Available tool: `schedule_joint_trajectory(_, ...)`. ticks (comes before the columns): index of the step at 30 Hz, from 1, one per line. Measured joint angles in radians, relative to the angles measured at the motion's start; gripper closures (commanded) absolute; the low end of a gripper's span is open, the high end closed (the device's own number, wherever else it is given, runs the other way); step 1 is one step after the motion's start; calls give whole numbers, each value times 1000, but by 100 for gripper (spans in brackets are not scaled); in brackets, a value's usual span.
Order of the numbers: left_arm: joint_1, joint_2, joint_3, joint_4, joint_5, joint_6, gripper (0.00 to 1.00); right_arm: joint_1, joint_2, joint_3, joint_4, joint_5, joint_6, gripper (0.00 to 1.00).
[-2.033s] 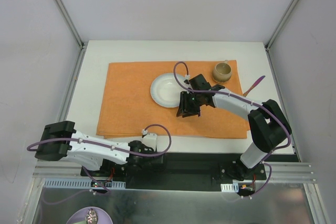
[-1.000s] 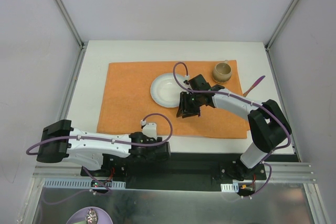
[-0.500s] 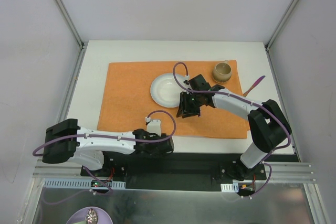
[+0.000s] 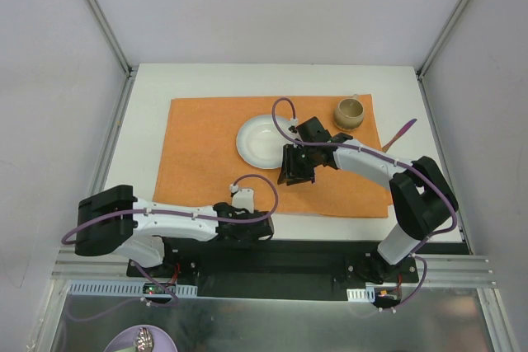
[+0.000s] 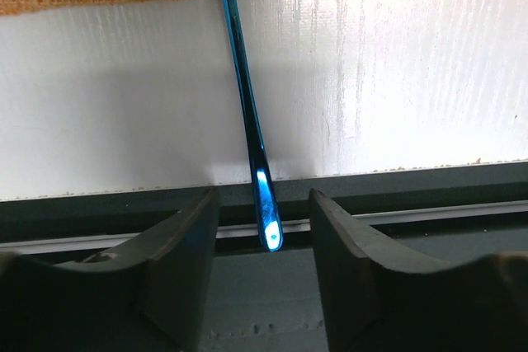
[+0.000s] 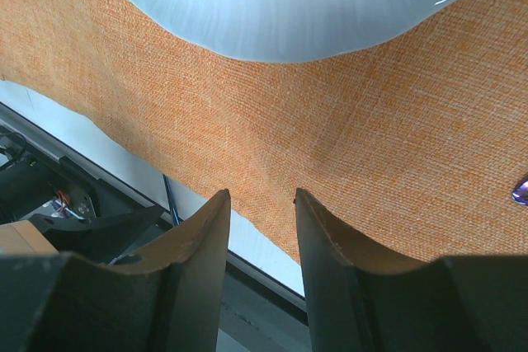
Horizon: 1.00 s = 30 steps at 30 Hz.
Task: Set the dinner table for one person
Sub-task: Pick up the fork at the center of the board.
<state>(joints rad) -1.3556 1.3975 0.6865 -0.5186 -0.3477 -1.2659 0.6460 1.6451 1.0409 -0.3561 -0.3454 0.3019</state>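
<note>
White dinner table point(image 4: 148, 96) bears orange cloth point(image 4: 206, 146); left fingers point(image 5: 177, 269) and right fingers point(image 6: 190, 261) apart, holding nothing.

Left tool point(image 5: 262, 216) low, jaws apart (right tool point(image 6: 261, 208) likewise).

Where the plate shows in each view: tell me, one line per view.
Top external: plate at centre, on the cloth.
Left wrist: not in it.
Right wrist: plate along the top edge.
Shared landmark: the orange cloth, in all three views.
</note>
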Motion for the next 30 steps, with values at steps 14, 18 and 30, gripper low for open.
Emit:
schedule_joint_trajectory(14,23,23,-31,59,30,32,88,0,0,0,-1,12,0,60)
schedule_joint_trajectory(18,22,23,-32,64,31,33,99,0,0,0,-4,16,0,60)
schedule_joint_trajectory(30,23,13,-19,45,33,83,100,0,0,0,-7,16,0,60)
